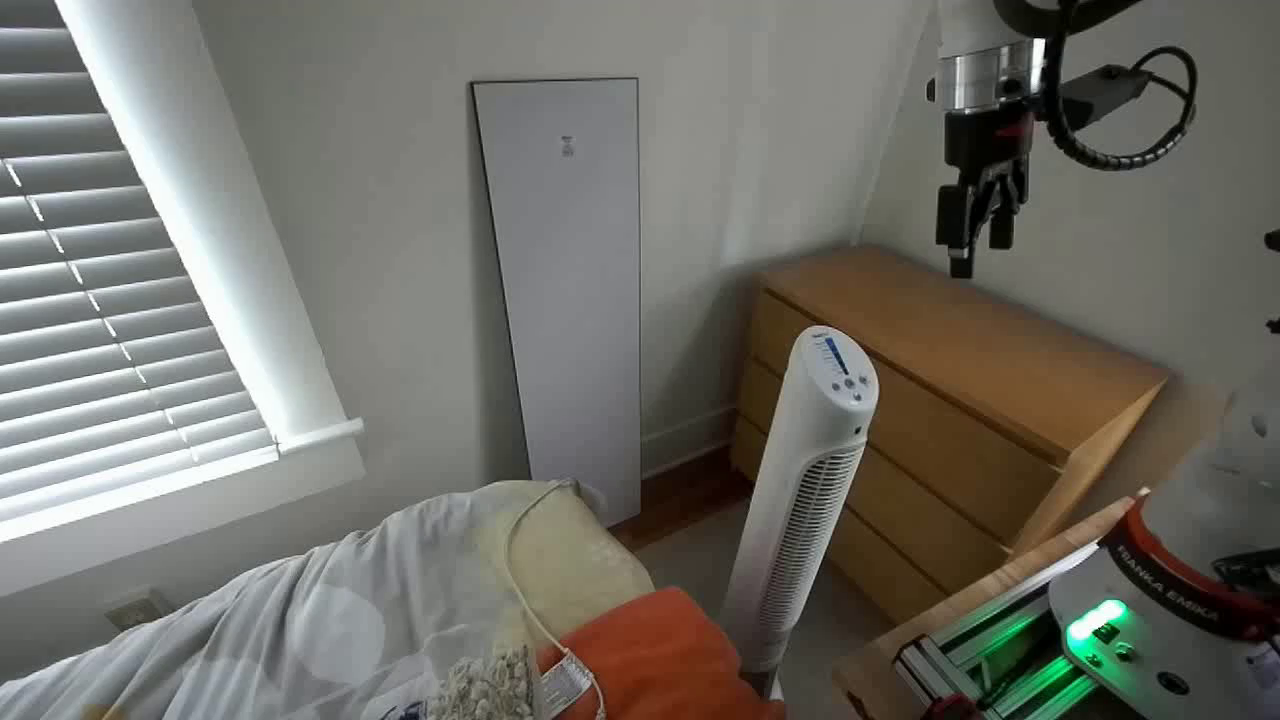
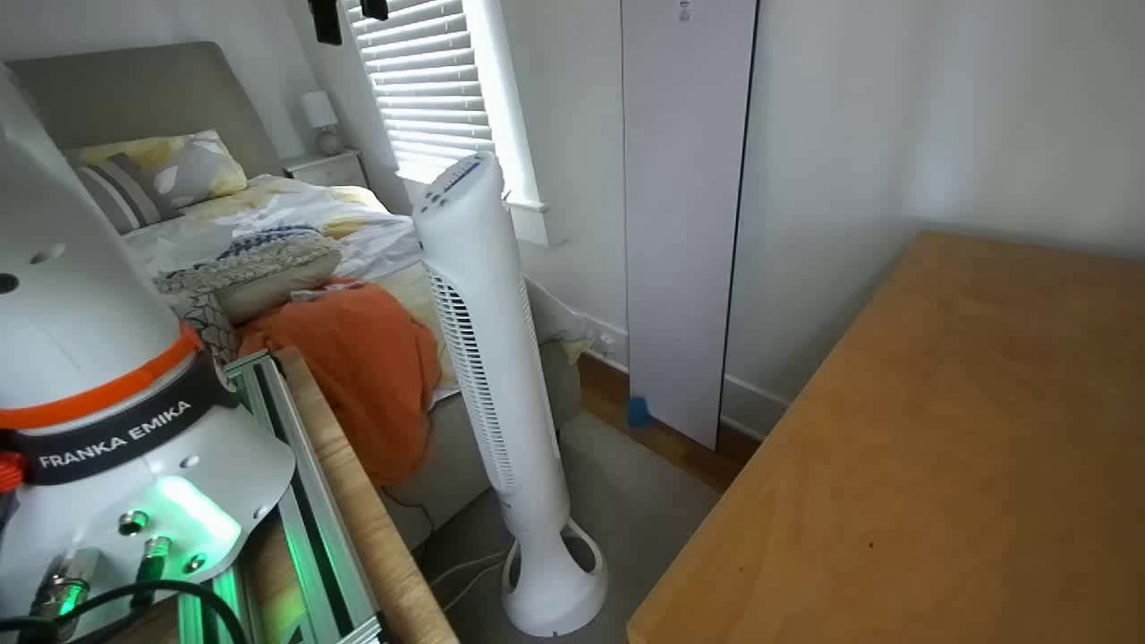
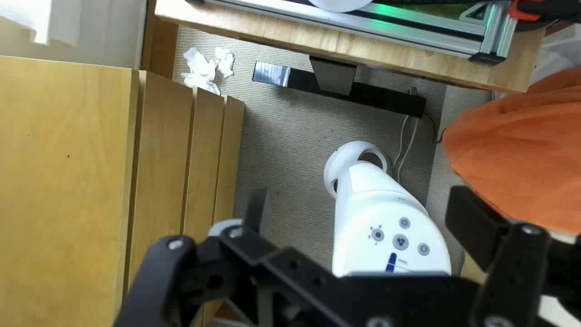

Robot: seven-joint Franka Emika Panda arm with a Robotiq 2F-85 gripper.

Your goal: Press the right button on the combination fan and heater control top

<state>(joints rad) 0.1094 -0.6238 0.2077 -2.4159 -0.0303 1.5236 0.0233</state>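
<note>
Tower fan (image 2: 505,358): right of bed (image 2: 458,474), left of dresser (image 2: 894,465).
Pincer (image 1: 981,255): fingers (image 3: 472,227) apart, nothing held, above tower height.
Right button (image 3: 377,235): likely dresser-side; join fingertips first, centre, press lightly, square to slanted control top (image 3: 389,222).

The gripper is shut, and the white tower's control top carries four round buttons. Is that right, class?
Not quite: the gripper is open, as the wrist view shows, its fingers standing wide apart. The control top does carry four round buttons.
</note>
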